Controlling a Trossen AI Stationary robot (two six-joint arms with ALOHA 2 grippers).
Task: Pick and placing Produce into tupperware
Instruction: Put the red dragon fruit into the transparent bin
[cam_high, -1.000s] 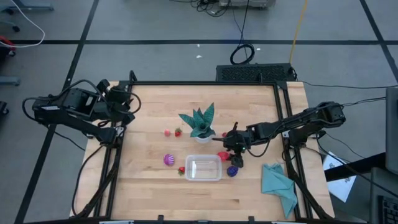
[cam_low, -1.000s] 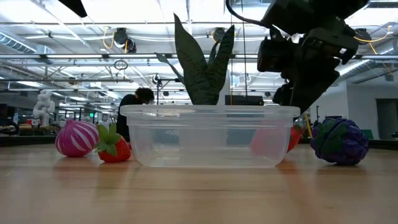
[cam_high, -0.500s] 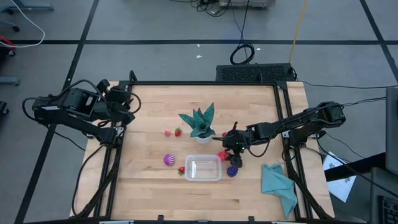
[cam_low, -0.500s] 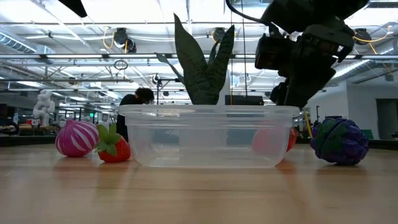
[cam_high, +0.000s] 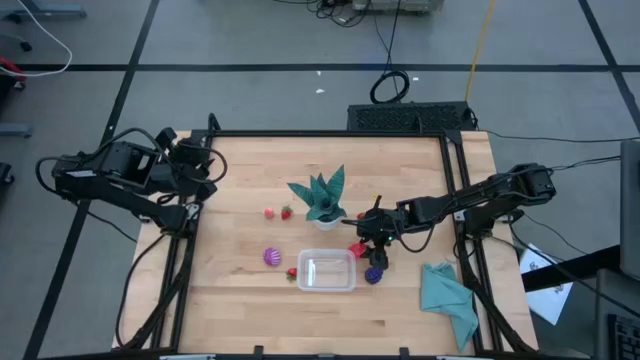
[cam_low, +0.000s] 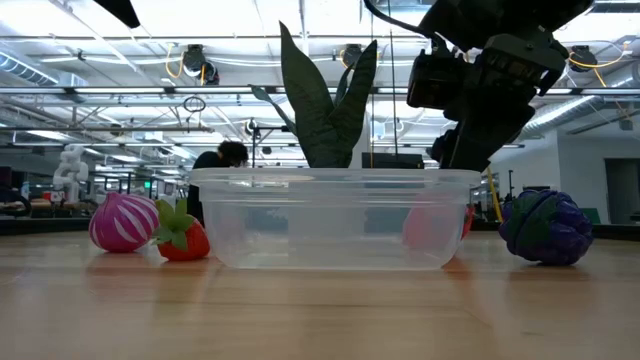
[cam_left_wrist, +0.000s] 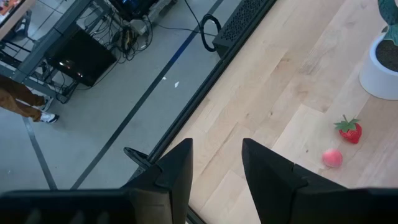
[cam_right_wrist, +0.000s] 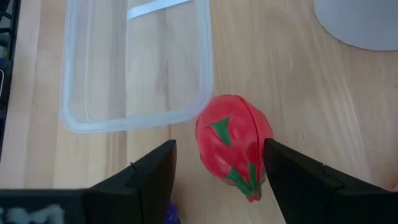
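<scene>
High view: the clear tupperware (cam_high: 326, 272) sits on the wooden bench (cam_high: 250, 170), toward the near edge, nothing in it. Produce is scattered around it: a pink-purple ball (cam_high: 271, 257) and a strawberry (cam_high: 292, 273) on its left, a dark purple piece (cam_high: 373, 275) on its right, and two more small red bits (cam_high: 278, 212) farther back, left of the teal plant (cam_high: 322, 198). The big red piece (cam_high: 357, 250) lies just off the tupperware's far-right corner, right under the right gripper (cam_high: 374, 243). The left gripper (cam_high: 206, 170) is parked at the far-left corner of the bench.

Low view: the tupperware (cam_low: 335, 218) is see-through, with the red piece (cam_low: 436, 225) showing blurry behind its right end. The ball (cam_low: 124, 222) and strawberry (cam_low: 182, 235) are left of it, the purple piece (cam_low: 546, 227) right. A person (cam_low: 214, 170) is in the room behind.

Left wrist view: jaws parted, gripping nothing; a strawberry (cam_left_wrist: 350, 130) and a pink piece (cam_left_wrist: 333, 158) lie on the bench beyond.

Right wrist view: the red piece (cam_right_wrist: 234, 142) is an egg-shaped fruit with green leafy flecks, lying just beside the tupperware (cam_right_wrist: 137, 65) rim. It sits between the part-open jaws, nearer one finger, not gripped.
</scene>
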